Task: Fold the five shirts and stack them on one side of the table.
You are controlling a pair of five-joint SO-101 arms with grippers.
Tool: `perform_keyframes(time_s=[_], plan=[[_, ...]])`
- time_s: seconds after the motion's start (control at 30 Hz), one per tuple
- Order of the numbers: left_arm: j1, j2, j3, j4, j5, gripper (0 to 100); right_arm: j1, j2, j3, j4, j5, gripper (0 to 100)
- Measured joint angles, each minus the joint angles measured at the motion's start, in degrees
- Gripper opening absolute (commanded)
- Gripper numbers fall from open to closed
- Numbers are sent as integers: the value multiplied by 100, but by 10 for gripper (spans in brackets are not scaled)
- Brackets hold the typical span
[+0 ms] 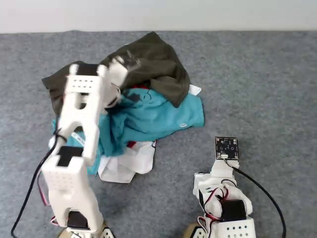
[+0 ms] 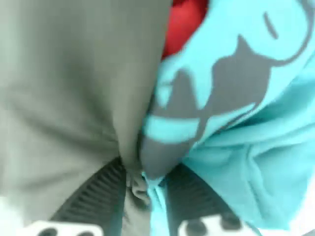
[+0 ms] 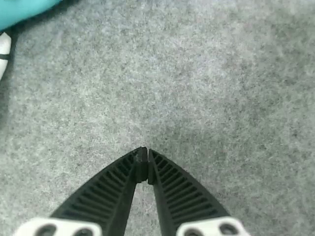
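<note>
A heap of shirts lies left of centre on the grey table (image 1: 262, 84). A dark olive shirt (image 1: 161, 64) is on top, over a teal shirt (image 1: 163, 116) with a dark print. A white shirt (image 1: 130, 163) and a bit of red cloth (image 1: 131, 145) stick out underneath. My left gripper (image 1: 118, 67) sits at the olive shirt's near edge. In the left wrist view the left gripper (image 2: 140, 186) is shut on a fold of the olive shirt (image 2: 74, 98), with the teal shirt (image 2: 256, 147) pressed beside it and red cloth (image 2: 184, 24) beyond. My right gripper (image 3: 146, 160) is shut over bare felt.
The right arm (image 1: 223, 198) is folded back at the front right edge, its cable trailing to the right. Bare grey felt stretches over most of the right half of the table. A white wall runs along the far edge.
</note>
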Motion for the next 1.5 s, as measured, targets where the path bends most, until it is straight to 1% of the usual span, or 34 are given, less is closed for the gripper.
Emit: perform_keyframes(time_s=[0.2, 0.3, 0.47, 0.6, 0.8, 0.93, 1.17, 1.3, 1.37, 1.5], plan=[[-466, -1547, -53, -9, 404, 4, 0, 0, 0, 0, 0, 9], [-870, -2154, -53, -9, 501, 4, 0, 0, 0, 0, 0, 9], [-1820, -2831, -53, -9, 563, 4, 0, 0, 0, 0, 0, 9], [-2752, -3112, -53, -70, 563, 4, 0, 0, 0, 0, 0, 9], [-4308, -3156, -53, -738, 580, 4, 0, 0, 0, 0, 0, 9], [-5169, -3156, -35, -1178, 580, 4, 0, 0, 0, 0, 0, 9], [-6110, -3156, 756, -1987, 580, 4, 0, 0, 0, 0, 0, 9], [-6312, -3156, 1204, -2453, 580, 10, 0, 0, 0, 0, 0, 9], [-6330, -3156, 1354, -2593, 580, 53, 0, 0, 0, 0, 0, 9], [-6330, -3156, 1459, -2576, 580, 261, 0, 0, 0, 0, 0, 9]])
